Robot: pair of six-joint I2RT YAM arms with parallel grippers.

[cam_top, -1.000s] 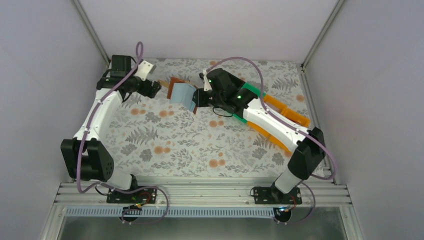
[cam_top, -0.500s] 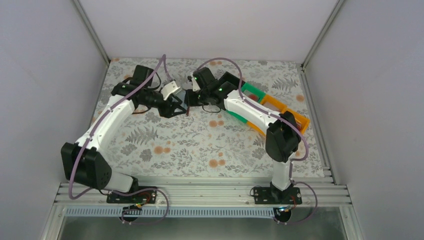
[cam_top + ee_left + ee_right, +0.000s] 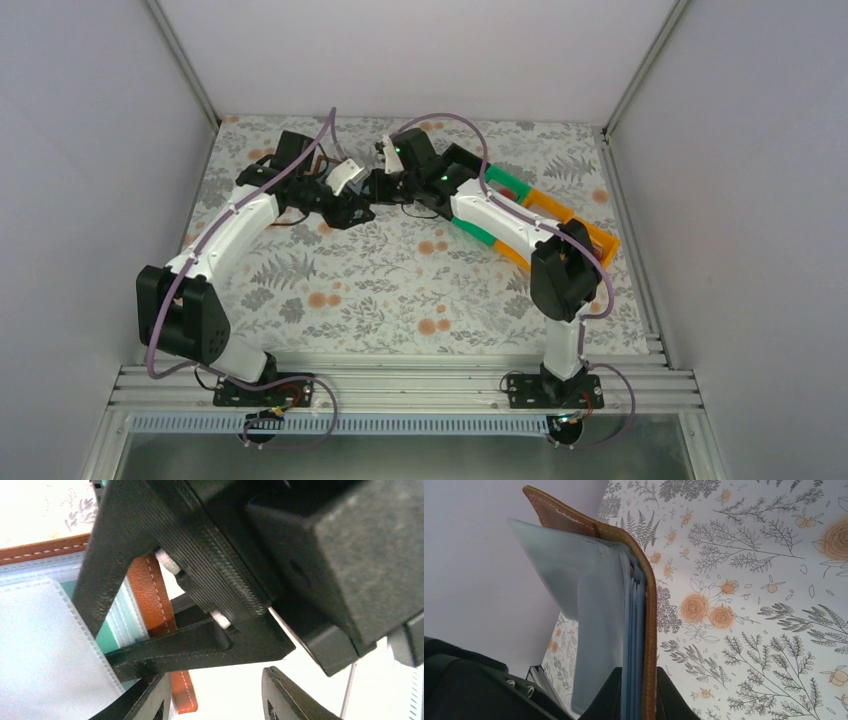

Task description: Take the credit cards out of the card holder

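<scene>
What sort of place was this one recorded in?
Probably a lab recording booth, not a home: plain pale walls on aluminium posts enclose a floral-covered table, the left arm and right arm are bolted to a metal rail, and plastic bins sit at right.

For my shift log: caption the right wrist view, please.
Right gripper shut on the open card holder, pale sleeves fanned out, floral table behind.

Brown card holder, black fingers below
</scene>
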